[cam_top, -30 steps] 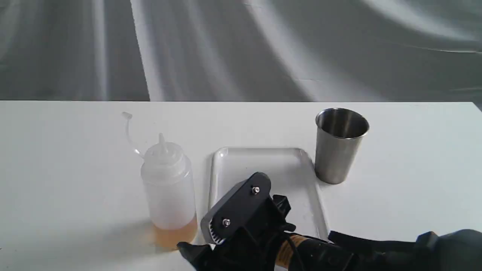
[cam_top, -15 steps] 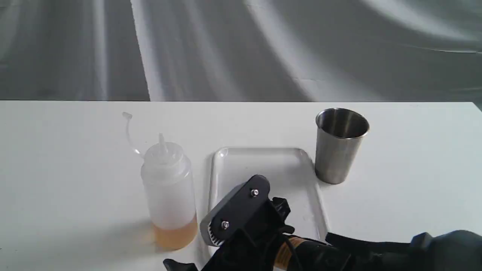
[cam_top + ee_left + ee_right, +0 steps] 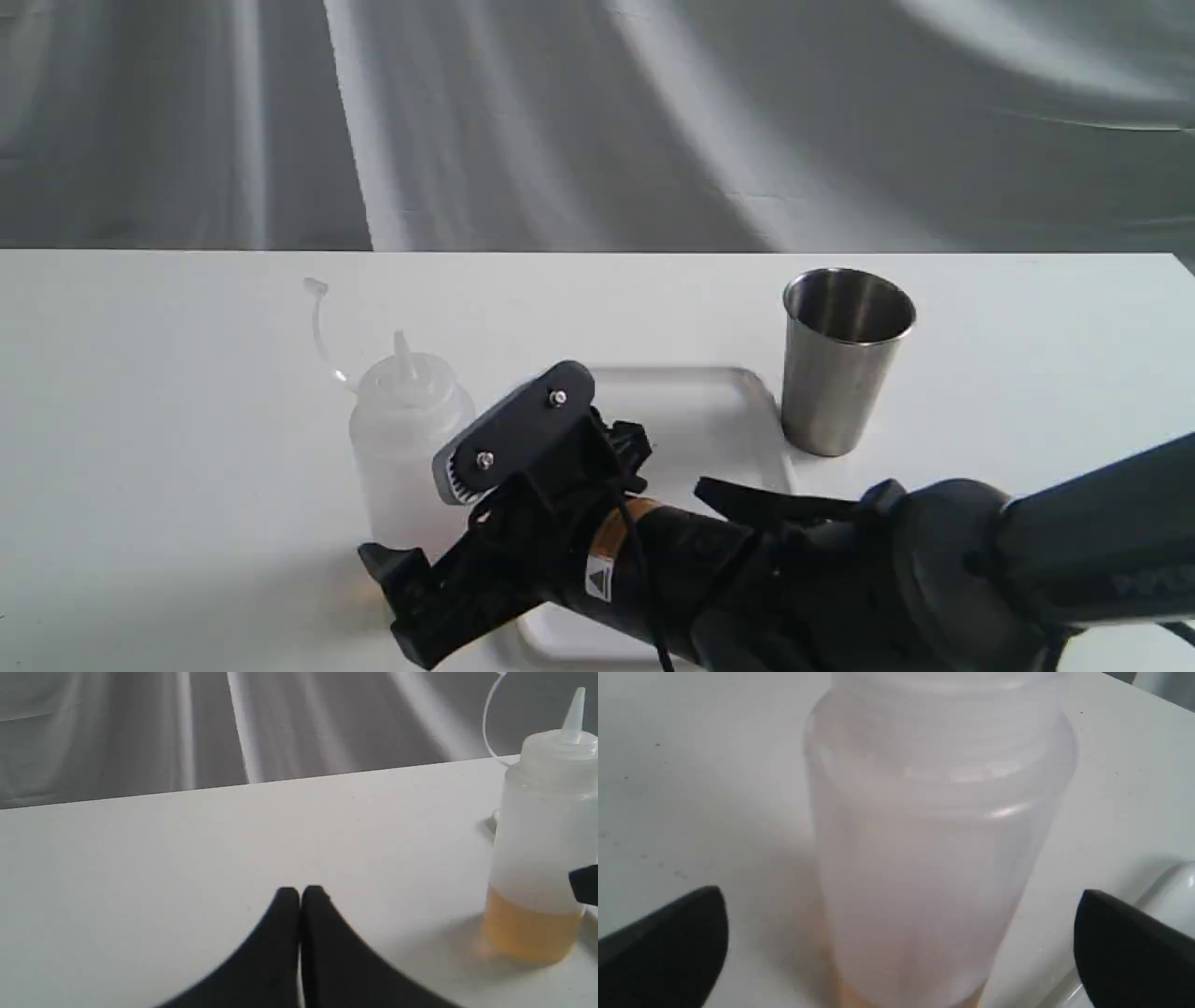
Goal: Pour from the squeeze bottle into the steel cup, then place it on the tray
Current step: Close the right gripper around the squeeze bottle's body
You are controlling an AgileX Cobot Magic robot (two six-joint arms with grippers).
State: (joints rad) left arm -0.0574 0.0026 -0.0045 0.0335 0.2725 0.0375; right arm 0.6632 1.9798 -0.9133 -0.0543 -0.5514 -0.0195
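Since the earlier frame, the right arm has moved level to the left, toward the bottle, and its black body now hides the lower right side of the squeeze bottle in the exterior view.

The right claw is spread wide. In its wrist view one dark fingertip stands on each side of the bottle, with a gap of bare desk between each tip and the bottle wall, so nothing is gripped.

The squeeze bottle stands upright on the white desk, just left of the tray. It is a cloudy plastic cylinder with a pointed nozzle, and a thin cap strap curls up and away from its neck. A shallow layer of amber liquid sits in its bottom.

The flat white tray lies in the middle of the desk, its near half covered by the arm. The steel cup stands upright on the desk, just beside the tray's far right corner, mouth open to the top.

The left claw is clenched, its two black fingers pressed together, holding nothing, and it sits well above bare desk with the bottle off to one side. Grey draped cloth fills the background.
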